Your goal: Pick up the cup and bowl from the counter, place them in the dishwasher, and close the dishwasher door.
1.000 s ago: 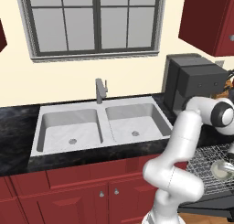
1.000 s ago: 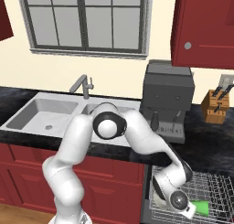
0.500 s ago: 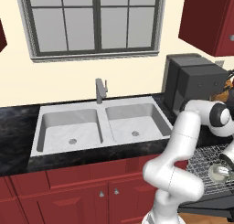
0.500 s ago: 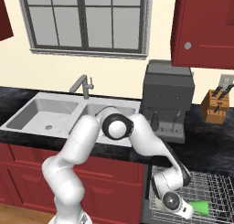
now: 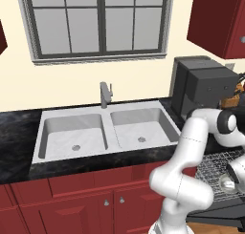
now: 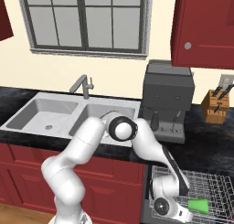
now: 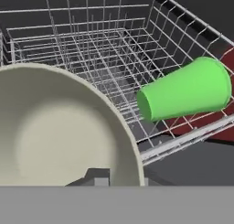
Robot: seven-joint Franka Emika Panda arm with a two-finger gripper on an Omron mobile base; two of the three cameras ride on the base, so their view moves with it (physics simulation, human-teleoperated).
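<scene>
- The arm reaches down at the lower right of the right base view, its gripper [image 6: 176, 210] low over the pulled-out wire rack [image 6: 215, 184] of the dishwasher
- In the hand view a cream bowl [image 7: 59, 127] fills the lower left, seemingly over the rack's near edge; whether it rests on the wires is hidden
- The finger tips show at the bottom of the hand view, one on each side of the bowl's rim
- The green cup [image 7: 187, 94] lies on its side in the rack, at the right of the hand view, close beside the bowl but apart from it
- To do this well, I'd let the bowl settle on the wires before backing off, lift straight away, and keep clear of the cup
- Count: one cup, one bowl, one rack, one double sink [image 5: 103, 132], one coffee machine [image 6: 168, 99]
</scene>
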